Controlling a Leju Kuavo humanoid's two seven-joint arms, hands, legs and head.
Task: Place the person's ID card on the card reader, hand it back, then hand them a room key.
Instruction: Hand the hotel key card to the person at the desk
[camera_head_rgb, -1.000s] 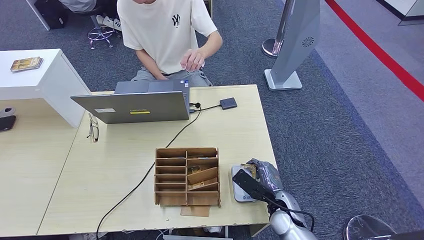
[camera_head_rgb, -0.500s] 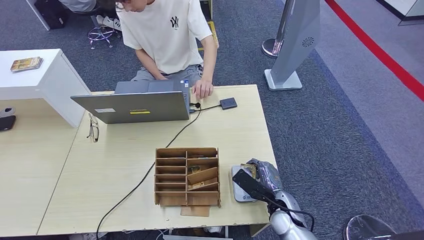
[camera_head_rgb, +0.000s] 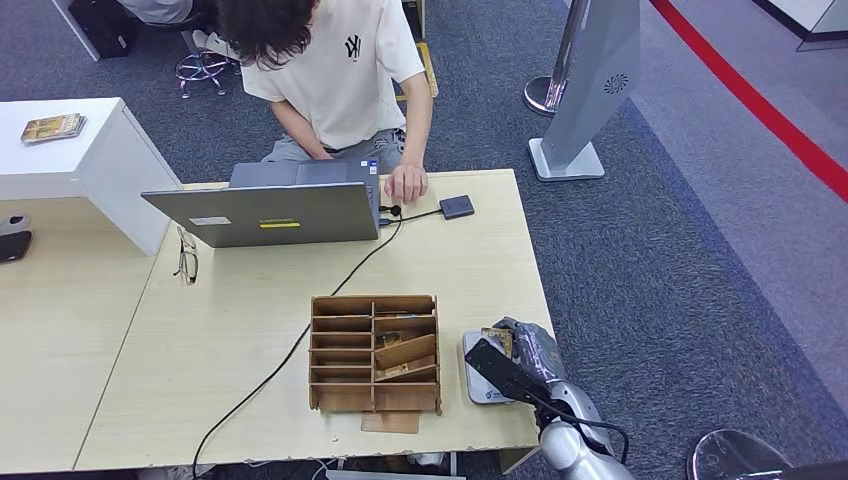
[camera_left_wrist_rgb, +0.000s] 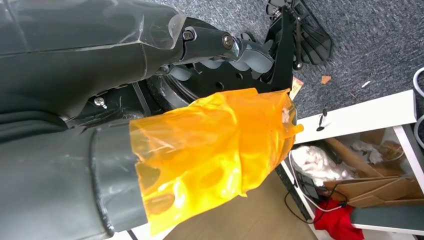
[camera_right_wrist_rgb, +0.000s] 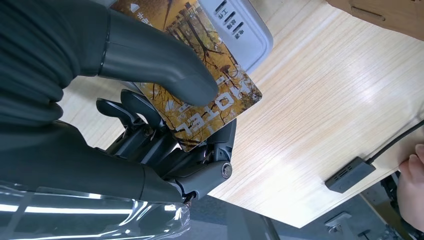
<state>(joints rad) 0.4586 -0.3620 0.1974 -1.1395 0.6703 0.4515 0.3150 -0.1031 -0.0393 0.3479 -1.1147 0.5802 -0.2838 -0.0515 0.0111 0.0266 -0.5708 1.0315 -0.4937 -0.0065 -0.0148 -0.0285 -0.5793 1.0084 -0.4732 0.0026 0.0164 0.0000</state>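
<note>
My right hand (camera_head_rgb: 527, 352) is at the table's front right corner, over the grey card reader (camera_head_rgb: 481, 384). It pinches a card (camera_head_rgb: 497, 337) between thumb and fingers. In the right wrist view the card (camera_right_wrist_rgb: 220, 107) shows an autumn tree picture and the word HOTEL; my thumb (camera_right_wrist_rgb: 150, 60) presses on its face, and one end lies over the card reader (camera_right_wrist_rgb: 241, 29). The person (camera_head_rgb: 335, 70) sits behind the laptop, one hand (camera_head_rgb: 406, 184) resting on the table's far edge. My left hand (camera_left_wrist_rgb: 220, 47) hangs by my body behind orange film; its fingers are unclear.
A wooden compartment box (camera_head_rgb: 375, 352) with cards stands just left of the reader. A black hub (camera_head_rgb: 456, 207) and its cable, an open laptop (camera_head_rgb: 270, 212) and glasses (camera_head_rgb: 187, 258) lie further back. The table edge is close to my right hand.
The person has leaned forward and lowered a hand onto the table beside the black hub. My right hand and the card have not moved.
</note>
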